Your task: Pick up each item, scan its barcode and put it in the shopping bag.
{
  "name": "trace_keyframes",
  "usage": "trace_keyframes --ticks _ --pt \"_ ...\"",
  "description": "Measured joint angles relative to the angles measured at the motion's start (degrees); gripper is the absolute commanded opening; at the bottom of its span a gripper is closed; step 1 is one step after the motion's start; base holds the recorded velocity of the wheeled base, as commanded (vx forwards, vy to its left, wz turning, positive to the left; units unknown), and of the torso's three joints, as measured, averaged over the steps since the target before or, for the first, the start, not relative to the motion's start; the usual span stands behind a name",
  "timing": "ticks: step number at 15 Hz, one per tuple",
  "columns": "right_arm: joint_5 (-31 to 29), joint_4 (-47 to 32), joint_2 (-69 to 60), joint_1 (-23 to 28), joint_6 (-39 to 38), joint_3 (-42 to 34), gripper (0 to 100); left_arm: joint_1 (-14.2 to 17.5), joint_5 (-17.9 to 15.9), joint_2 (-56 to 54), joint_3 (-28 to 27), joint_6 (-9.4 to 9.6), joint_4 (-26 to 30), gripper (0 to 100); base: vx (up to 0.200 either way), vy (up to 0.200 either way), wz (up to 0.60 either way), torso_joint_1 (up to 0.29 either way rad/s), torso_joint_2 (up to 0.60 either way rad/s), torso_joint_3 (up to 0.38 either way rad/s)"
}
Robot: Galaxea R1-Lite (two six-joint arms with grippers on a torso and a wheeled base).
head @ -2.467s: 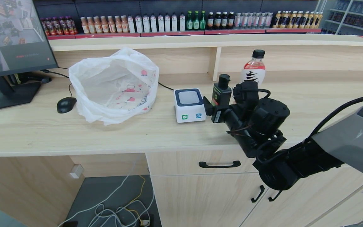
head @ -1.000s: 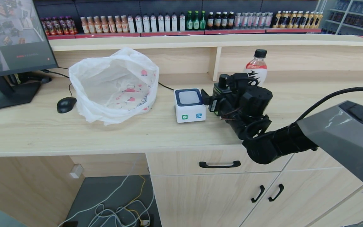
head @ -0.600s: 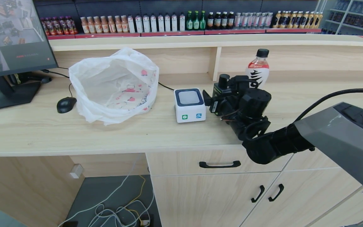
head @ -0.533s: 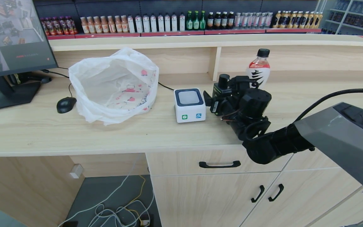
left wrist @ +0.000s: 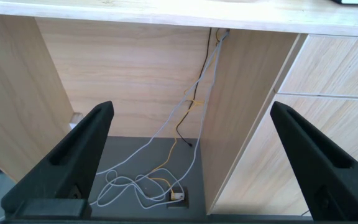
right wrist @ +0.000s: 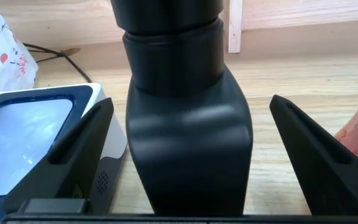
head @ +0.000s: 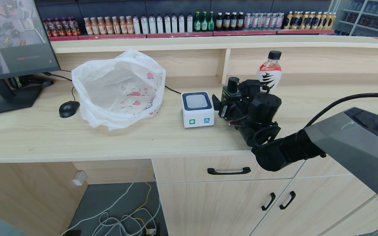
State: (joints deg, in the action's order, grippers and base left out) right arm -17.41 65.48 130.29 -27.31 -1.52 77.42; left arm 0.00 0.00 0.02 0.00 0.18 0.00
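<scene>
A dark bottle with a black cap and green label [head: 231, 93] stands upright on the wooden counter [head: 143, 137], just right of the white scanner box [head: 197, 108]. My right gripper [head: 227, 102] is open around this bottle. In the right wrist view the dark bottle [right wrist: 188, 124] stands between the fingers [right wrist: 73, 162] with a gap on each side, and the scanner [right wrist: 30, 137] is beside it. The white shopping bag [head: 120, 88] sits open to the left of the scanner. My left gripper [left wrist: 191, 112] is held open at the counter's front edge, pointing into the space below.
A clear drink bottle with a red and white label [head: 269, 70] stands behind the right arm. A mouse [head: 69, 108] and a monitor [head: 8, 36] are at the counter's left. A raised shelf with a divider [head: 223, 65] runs along the back.
The right arm has moved forward and down, bringing its fingers around the dark bottle, and has hardly moved in the last second. The drink bottle behind has shifted slightly right.
</scene>
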Motion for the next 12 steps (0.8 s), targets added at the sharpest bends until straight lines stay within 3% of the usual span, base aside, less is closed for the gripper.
trace_keyframes --ticks 12 --pt "0.0 1.0 -0.3 -0.2 0.4 -0.4 0 0.0 0.0 0.0 0.0 0.00 0.0 100 0.000 0.000 0.00 0.000 0.00 0.000"
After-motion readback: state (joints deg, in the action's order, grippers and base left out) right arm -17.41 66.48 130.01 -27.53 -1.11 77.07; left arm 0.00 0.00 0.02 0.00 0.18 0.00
